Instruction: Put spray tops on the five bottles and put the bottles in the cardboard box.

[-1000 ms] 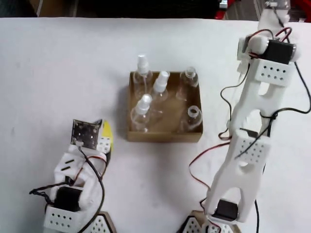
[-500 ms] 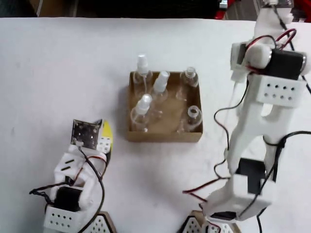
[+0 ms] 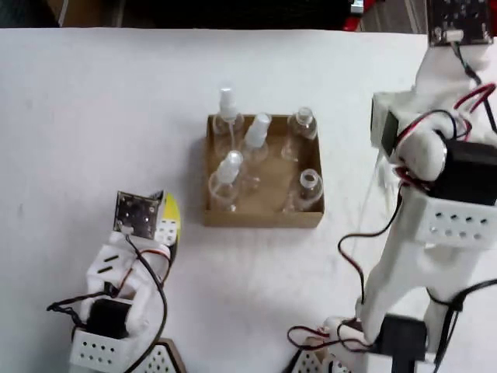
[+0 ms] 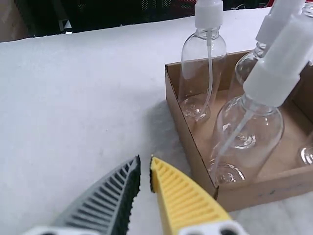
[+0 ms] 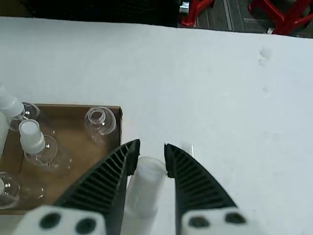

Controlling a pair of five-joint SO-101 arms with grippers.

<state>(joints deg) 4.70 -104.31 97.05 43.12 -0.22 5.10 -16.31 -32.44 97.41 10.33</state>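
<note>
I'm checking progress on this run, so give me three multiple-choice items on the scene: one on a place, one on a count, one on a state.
1. Where is the left gripper?
A) inside the box
B) above a bottle
C) beside the box, outside it

2. How many bottles in the box carry spray tops?
A) two
B) three
C) five

3. The right gripper is:
A) shut on a spray top
B) open and empty
C) shut on a bottle

Answers:
1 C: the left wrist view shows it short of the box wall.
2 B: three bottles have white tops and two are bare.
3 A: a white top is clamped in it.
</note>
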